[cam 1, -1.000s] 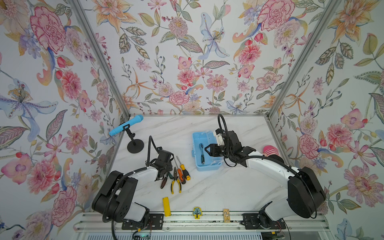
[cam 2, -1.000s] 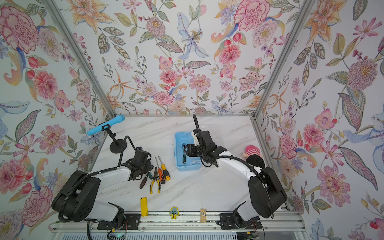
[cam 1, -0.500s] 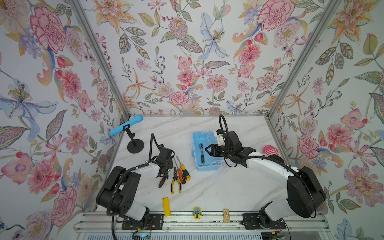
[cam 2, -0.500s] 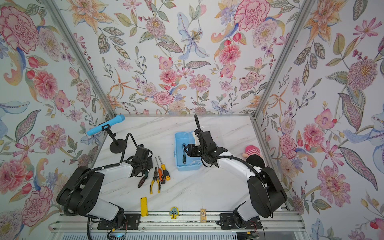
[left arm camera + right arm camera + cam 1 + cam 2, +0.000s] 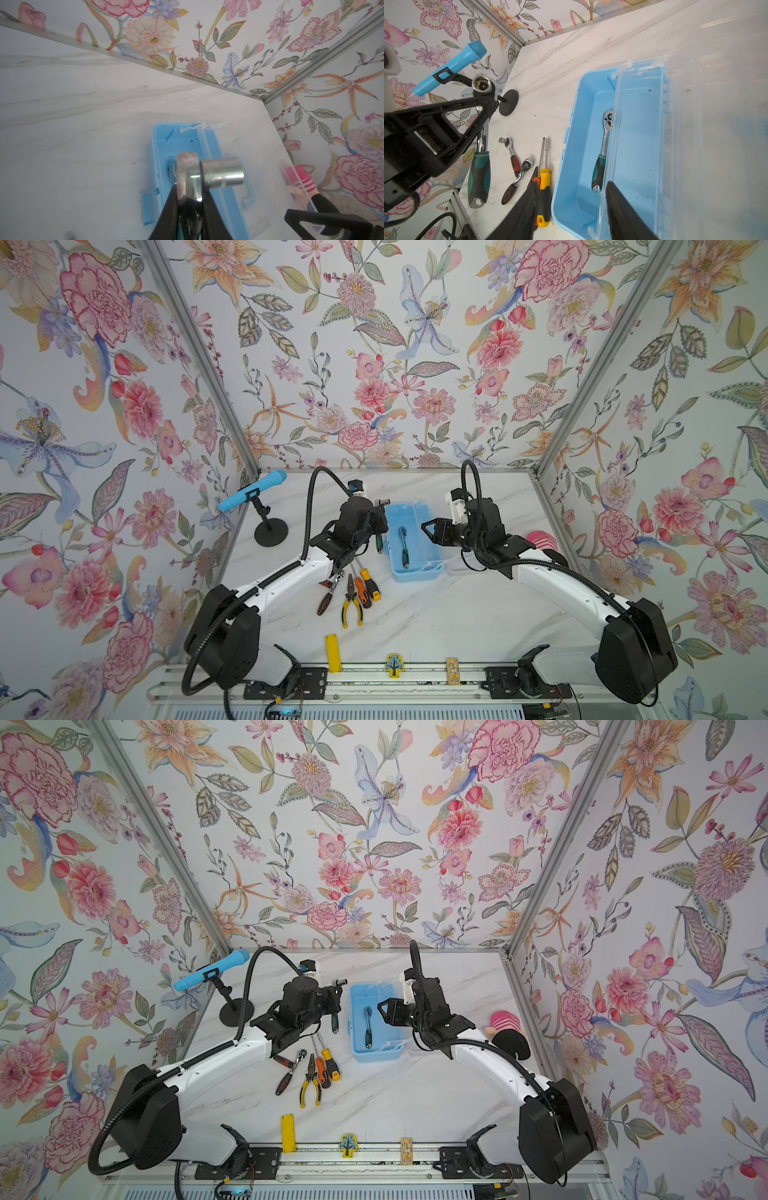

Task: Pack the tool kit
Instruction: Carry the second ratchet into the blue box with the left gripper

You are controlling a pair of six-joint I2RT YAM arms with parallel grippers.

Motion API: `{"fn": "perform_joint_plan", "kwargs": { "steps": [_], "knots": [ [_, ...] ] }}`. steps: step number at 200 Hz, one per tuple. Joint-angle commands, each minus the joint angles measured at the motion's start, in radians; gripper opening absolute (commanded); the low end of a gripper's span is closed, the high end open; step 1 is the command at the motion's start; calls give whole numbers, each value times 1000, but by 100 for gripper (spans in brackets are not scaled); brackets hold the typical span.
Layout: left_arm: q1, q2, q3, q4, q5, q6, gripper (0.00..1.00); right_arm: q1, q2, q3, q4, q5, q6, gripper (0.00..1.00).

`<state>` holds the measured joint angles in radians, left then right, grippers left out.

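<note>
Left claw [image 5: 377, 522], risen since a second ago, clamps wrench [image 5: 380, 542] just left of box [image 5: 417, 574]. Right claw [image 5: 424, 526]: half open, hovering above box's right side. Packed: one ratchet [image 5: 404, 545]. Unpacked, left of box: pliers [image 5: 351, 605], screwdrivers [image 5: 370, 585], small ratchets [image 5: 330, 593].

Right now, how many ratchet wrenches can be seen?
4 ratchet wrenches: one in the blue box, one held by the left gripper, two on the table beside the pliers.

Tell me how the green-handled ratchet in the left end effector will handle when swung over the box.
Likely stiff and heavy for its size: the ratchet looks steel with a rubbery handle. The left end effector pinches it near the head, so the hanging handle may swing. The polished neck looks slippery in that grip.
</note>
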<state>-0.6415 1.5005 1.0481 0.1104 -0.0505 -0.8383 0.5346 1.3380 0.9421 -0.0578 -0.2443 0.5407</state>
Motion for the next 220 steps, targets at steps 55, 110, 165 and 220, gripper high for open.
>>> {"fn": "perform_joint_plan", "kwargs": {
  "steps": [55, 110, 165, 220],
  "knots": [
    [-67, 264, 45, 216, -78, -225, 0, -26, -88, -92, -20, 14, 16, 53],
    [-67, 351, 127, 132, -86, -177, 0, -42, -97, -131, -2, 10, 21, 53],
    [-67, 412, 165, 137, -34, -175, 0, -41, -85, -134, 13, -2, 38, 54],
    [-66, 458, 197, 114, 13, -165, 16, -36, -102, -143, 10, -5, 37, 57]
  ]
}}
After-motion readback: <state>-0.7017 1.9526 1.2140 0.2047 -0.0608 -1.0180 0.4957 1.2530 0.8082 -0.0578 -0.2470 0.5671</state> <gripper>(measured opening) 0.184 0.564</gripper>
